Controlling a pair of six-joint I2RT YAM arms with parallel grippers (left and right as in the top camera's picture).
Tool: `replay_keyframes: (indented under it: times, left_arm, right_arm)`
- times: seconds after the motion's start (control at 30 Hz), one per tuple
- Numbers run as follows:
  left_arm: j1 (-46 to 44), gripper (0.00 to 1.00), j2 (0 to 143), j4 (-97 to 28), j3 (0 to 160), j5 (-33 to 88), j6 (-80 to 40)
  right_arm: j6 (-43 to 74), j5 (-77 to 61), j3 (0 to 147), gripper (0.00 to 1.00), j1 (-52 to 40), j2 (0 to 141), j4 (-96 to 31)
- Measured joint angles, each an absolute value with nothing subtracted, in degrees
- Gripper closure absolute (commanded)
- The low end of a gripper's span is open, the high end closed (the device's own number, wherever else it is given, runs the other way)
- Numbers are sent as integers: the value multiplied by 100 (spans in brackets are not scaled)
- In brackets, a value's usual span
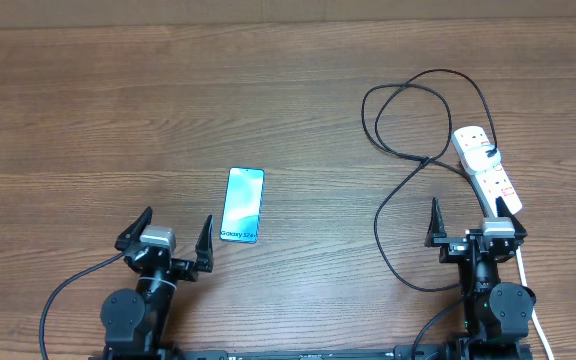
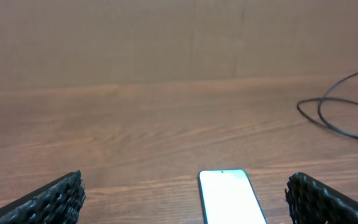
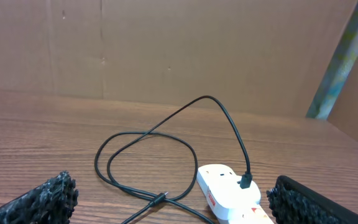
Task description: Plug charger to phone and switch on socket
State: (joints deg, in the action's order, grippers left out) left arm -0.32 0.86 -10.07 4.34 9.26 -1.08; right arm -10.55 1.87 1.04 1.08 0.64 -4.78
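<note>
The charger [image 1: 423, 159] lies slack on the right half of the table [image 1: 118, 110]. It is a thin black cable that runs from a black plug [image 1: 490, 155] seated in the socket [image 1: 486, 170], arches up and away, then loops back over itself. One long strand trails toward the robot, past the inner side of the right arm. In the right wrist view a small plug tip [image 3: 160, 198] lies on the wood near the crossing of the loops, just left of the socket [image 3: 229, 190]. It is not in the phone.

The phone [image 1: 242, 205] lies flat and screen-up left of centre, well apart from the cable. Its "Galaxy S24+" lettering is at the short edge nearest the robot. The socket, a white power strip with red marks, lies at a slant on the far right. A white cord [image 1: 528, 290] leaves its near end.

The left gripper [image 1: 177, 222] hovers near the table's front edge, its fingers [image 2: 55, 199] spread wide and holding nothing. The phone [image 2: 232, 196] sits just ahead, nearer the right-hand finger. The right gripper [image 1: 468, 215] also has its fingers [image 3: 42, 202] wide apart and empty. From overhead its outer finger overlaps the near end of the socket, but whether they touch cannot be told.
</note>
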Motion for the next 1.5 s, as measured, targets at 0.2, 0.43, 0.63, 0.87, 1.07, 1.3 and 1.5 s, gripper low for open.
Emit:
replay_keyframes:
  times: [0.2, 0.43, 0.63, 0.87, 1.07, 1.3, 1.5]
  left_arm:
    - [-32, 0, 86, -1400, 1337, 921, -108]
    - [-32, 0, 661, -1752, 2613, 921, -110]
    - [-32, 0, 2034, -2250, 4014, 921, -110]
    - [-32, 0, 3865, -3363, 5970, 930, -110]
    - [-32, 0, 5196, -4609, 7607, 941, -318]
    - [-34, 0, 6654, -6132, 9386, 947, -729]
    - [-213, 0, 7671, -6997, 10088, 945, -827]
  right_arm:
    - [-1055, 189, 104, 0, 110, 64, -480]
    - [-1055, 185, 104, 0, 108, 62, -478]
    - [-1057, 183, 104, 0, 110, 62, -480]
    - [-1055, 174, 104, 0, 108, 62, -482]
    - [-1055, 176, 104, 0, 110, 62, -480]
    - [-1057, 174, 104, 0, 108, 62, -482]
    - [-1057, 174, 104, 0, 108, 62, -475]
